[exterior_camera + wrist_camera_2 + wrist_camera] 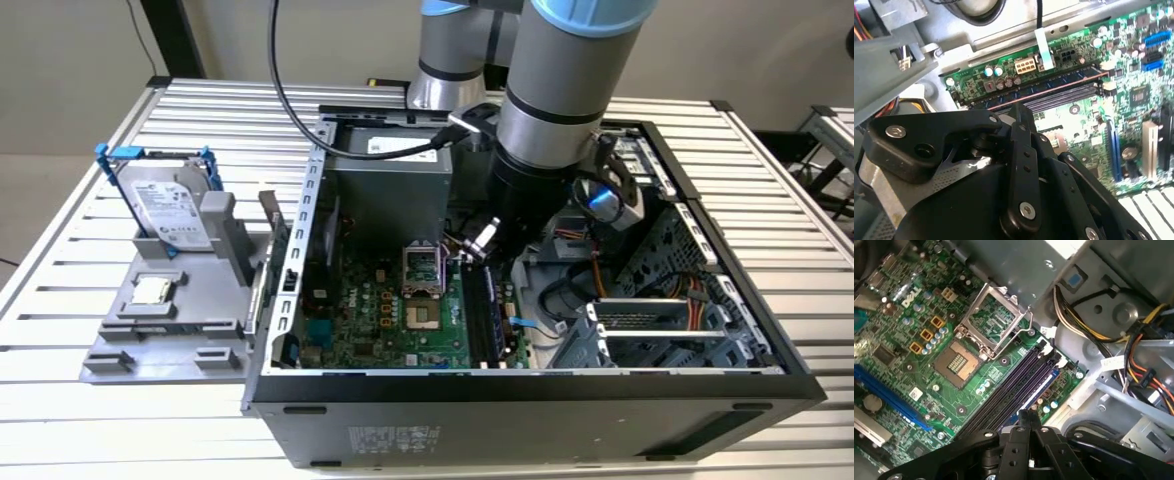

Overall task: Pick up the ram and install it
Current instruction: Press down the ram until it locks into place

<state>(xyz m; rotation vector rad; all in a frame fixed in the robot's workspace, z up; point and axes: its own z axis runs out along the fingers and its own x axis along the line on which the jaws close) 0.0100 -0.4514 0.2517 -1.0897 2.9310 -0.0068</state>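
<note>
Above memory slots (1019, 385), jaws (1030, 427) closed, ram (1044, 82) seated

Arm (554, 110) reaches steeply down; end effector (1029, 422) fingers pressed together.

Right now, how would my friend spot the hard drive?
Find the open computer case; on the exterior view's left of it sits a grey holder. The hard drive stands upright in it, silver with a blue bracket, unlike the small square chip lying flat in front.
</note>
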